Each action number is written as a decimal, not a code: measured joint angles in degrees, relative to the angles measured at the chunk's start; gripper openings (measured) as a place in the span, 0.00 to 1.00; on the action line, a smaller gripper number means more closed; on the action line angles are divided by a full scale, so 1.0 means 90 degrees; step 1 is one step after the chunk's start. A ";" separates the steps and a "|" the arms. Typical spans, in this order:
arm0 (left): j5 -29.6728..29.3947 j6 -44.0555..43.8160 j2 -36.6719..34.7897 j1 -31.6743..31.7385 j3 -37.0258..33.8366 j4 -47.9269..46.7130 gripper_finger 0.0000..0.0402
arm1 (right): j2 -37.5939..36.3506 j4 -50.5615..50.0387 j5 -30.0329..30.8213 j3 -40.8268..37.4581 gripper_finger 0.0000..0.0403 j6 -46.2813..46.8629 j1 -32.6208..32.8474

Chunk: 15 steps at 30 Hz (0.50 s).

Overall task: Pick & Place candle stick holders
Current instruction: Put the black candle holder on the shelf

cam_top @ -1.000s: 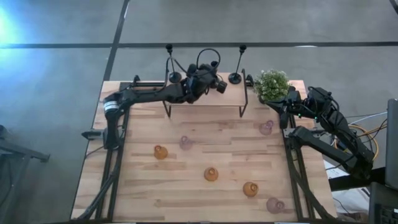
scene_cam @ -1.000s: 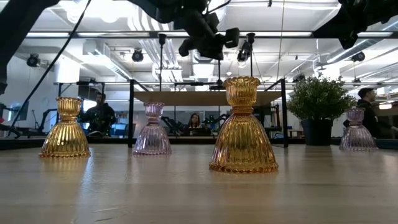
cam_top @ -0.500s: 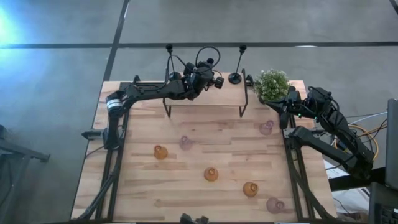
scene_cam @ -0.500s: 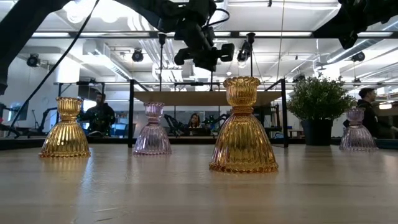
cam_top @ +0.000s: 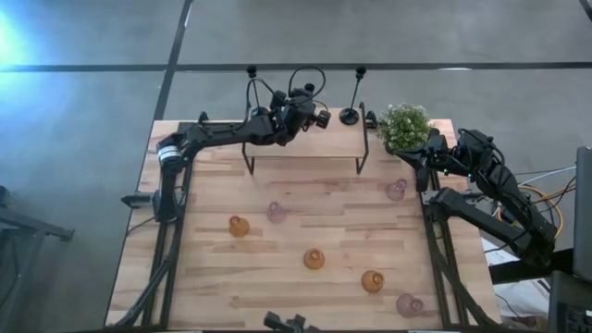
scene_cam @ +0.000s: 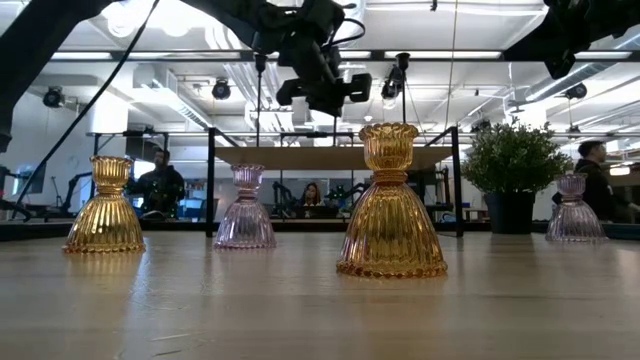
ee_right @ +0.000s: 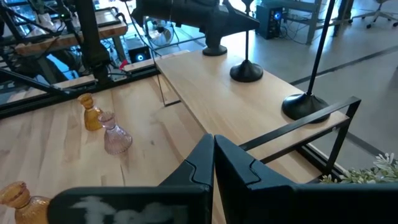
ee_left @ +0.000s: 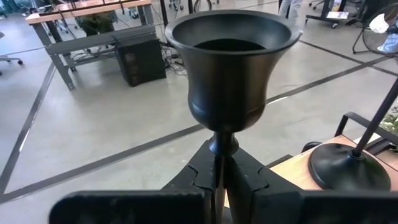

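left arm (cam_top: 231, 134) reaching far, fingers (ee_left: 205, 177) clamped | right arm (cam_top: 481, 180) waiting (fingers together)

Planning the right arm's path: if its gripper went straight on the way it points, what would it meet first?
Probably the wooden shelf: the shut right gripper points at its top, short of a black holder; depth is unclear.

You have three black stemmed holders (cam_top: 351, 115) on the shelf; six glass ones (cam_top: 314, 259), apparently upright, below.

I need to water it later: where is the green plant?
High view: the green plant stands at the table's far right corner, beside the shelf's right end.
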 joint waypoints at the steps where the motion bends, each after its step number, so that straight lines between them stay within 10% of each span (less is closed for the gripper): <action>1: -0.0011 0.0000 0.0000 0.0007 0.0000 -0.0015 0.04 | 0.0000 0.0000 0.0000 0.0000 0.02 -0.0002 0.0000; 15: 0.0132 -0.0198 -0.0002 0.0077 0.0000 -0.0045 0.04 | 0.0000 -0.0002 0.0000 0.0000 0.02 0.0000 0.0000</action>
